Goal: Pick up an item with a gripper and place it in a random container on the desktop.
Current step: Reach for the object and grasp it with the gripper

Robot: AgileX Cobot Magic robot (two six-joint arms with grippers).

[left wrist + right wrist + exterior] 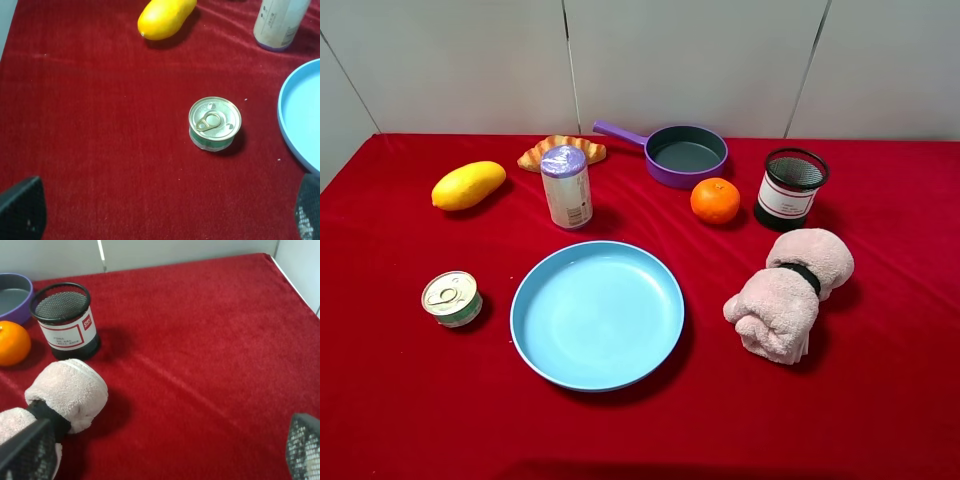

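1. On the red desktop [880,400], the orange [715,200] sits just beside the mesh cup [790,188] and the purple pan [687,155].
2. Right gripper [165,460]: fingers spread wide, holding nothing, well apart from the orange.
3. Left gripper [165,212]: also wide open, well away from a tin can [215,122].

Tin can [215,123] on red cloth [100,125] nr plate [303,112]

The bench [880,400] is deep red all over. The round fruit [715,200] is bright orange, the mango [468,185] yellow, the plate [597,314] pale blue, the pan [686,155] purple with a grey inside. The cup [790,188] is black mesh with a white, red-edged label [783,198]. The towel [788,293] is pale pink with a black band [802,273].
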